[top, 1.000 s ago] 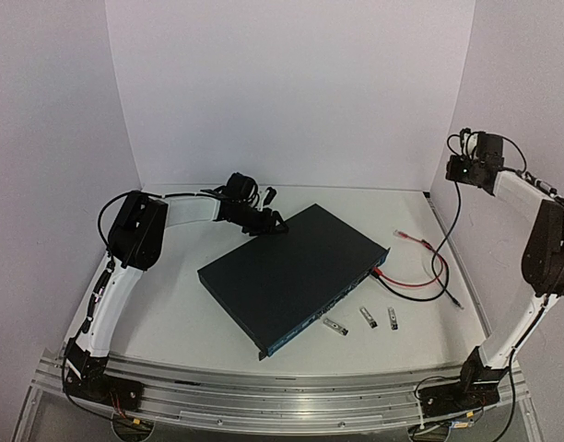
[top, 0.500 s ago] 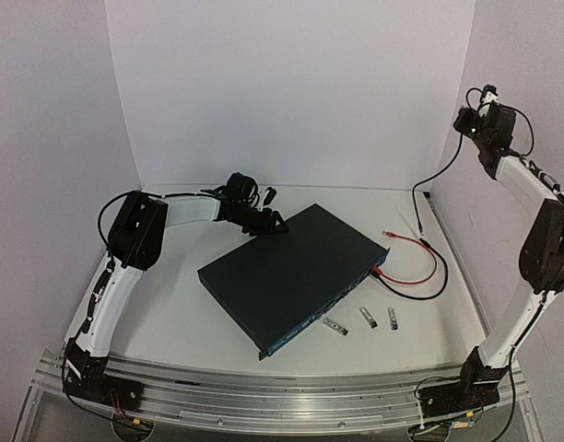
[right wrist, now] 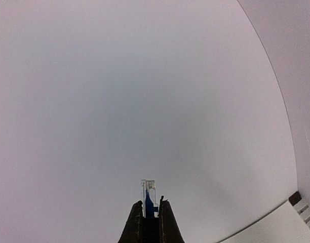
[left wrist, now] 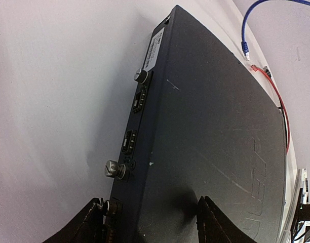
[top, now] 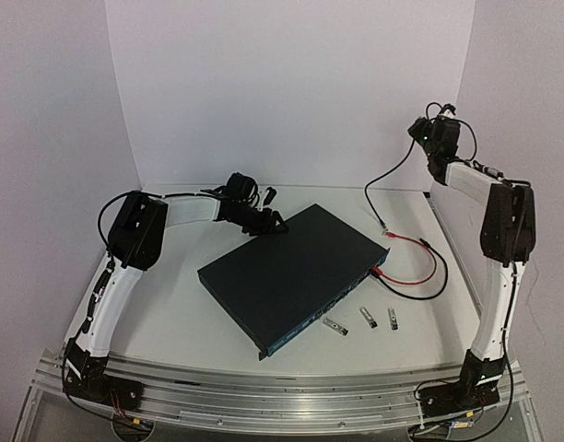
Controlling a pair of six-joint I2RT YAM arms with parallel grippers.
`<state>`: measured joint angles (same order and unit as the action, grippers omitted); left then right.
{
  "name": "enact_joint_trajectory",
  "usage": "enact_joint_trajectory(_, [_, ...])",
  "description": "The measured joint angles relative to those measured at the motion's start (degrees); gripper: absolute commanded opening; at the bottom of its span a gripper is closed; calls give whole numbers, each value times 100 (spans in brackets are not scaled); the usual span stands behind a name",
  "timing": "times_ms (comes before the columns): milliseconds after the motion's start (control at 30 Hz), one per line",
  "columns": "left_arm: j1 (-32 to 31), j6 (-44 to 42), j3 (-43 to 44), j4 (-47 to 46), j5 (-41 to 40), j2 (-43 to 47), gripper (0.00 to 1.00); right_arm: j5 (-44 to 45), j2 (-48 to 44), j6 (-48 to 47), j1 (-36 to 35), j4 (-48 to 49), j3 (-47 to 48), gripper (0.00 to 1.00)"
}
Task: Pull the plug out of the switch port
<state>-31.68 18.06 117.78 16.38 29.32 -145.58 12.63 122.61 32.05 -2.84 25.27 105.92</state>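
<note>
Dark metal switch (top: 291,272), rigid and probably heavy, lies on the desk (top: 171,313), far-left edge clenched in the left pincer (top: 268,223). Higher beyond, the right pincer (right wrist: 150,202) grasps the light, brittle-looking clear plug (right wrist: 148,188) by its body, free of the switch.

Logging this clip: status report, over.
Left gripper shut on switch edge. Right gripper high, shut on plug of blue cable, away from switch. Red cable's end at port face; nothing blocking.

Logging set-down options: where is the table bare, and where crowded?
Bare: the table left of the switch, round to its near corner. Crowded: right of it, where the red cable and three small modules lie.
</note>
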Motion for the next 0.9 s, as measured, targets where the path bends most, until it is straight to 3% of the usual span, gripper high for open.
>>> enact_joint_trajectory(233, [-4,2,-13,-45,-38,0,62,829,729,580,-306,-343,293,8])
enact_joint_trajectory(567, [-4,-2,-13,-68,-92,0,62,1306,928,1405,-325,-912,-444,23])
enact_joint_trajectory(733, [-4,0,-15,-83,-92,0,62,1424,1071,1620,-318,-1435,-480,24])
enact_joint_trajectory(900, [-4,0,-16,-88,-96,0,62,1525,1165,1790,-303,-1992,-324,40])
